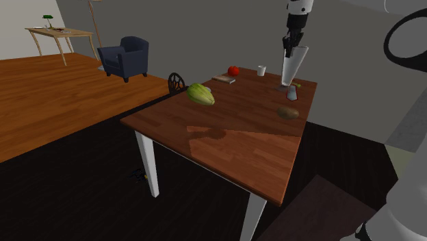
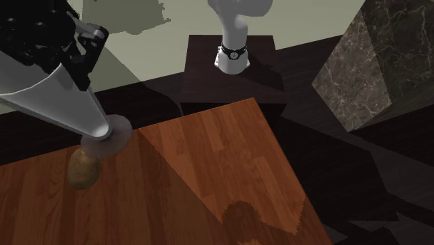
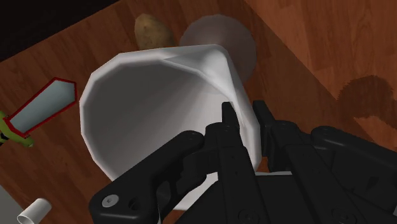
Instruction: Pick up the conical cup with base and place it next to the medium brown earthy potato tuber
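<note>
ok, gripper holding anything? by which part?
Yes: the black gripper clasps the white conical cup with a round base by its wall at the wide rim, one finger inside, one outside.

The shoulder view stands beside the arm (image 1: 410, 41), whose white bulk shows at the frame's right edge. It looks down from a middling distance over the whole wooden table (image 1: 226, 137), with an armchair (image 1: 126, 57) far off at upper left. The second exterior view sits close above the table (image 2: 209, 174), facing back toward the stand (image 2: 233, 83) at upper centre, so it looks roughly against the shoulder view. The wrist view looks steeply down along the gripper (image 3: 245, 118) from very near, onto the table (image 3: 305, 38). All three share the conical cup (image 1: 294, 65) (image 2: 62, 104) (image 3: 146, 108) and the potato (image 1: 287, 112) (image 2: 83, 169) (image 3: 149, 32) near it
</note>
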`<action>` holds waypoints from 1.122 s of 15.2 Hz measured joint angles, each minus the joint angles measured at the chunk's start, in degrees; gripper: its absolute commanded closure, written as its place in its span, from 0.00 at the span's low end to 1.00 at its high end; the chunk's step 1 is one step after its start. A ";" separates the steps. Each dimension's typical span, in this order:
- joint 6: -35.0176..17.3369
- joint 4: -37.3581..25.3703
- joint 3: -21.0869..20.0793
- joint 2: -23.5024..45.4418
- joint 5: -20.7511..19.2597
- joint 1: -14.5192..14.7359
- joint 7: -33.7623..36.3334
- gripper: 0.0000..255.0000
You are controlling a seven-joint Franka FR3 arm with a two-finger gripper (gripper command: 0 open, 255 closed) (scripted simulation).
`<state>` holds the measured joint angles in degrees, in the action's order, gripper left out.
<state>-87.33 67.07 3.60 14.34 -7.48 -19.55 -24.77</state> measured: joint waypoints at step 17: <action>-3.27 -0.09 2.71 2.25 1.92 -6.31 -8.45 1.00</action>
<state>-90.59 66.98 6.31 16.60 -5.56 -25.85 -33.22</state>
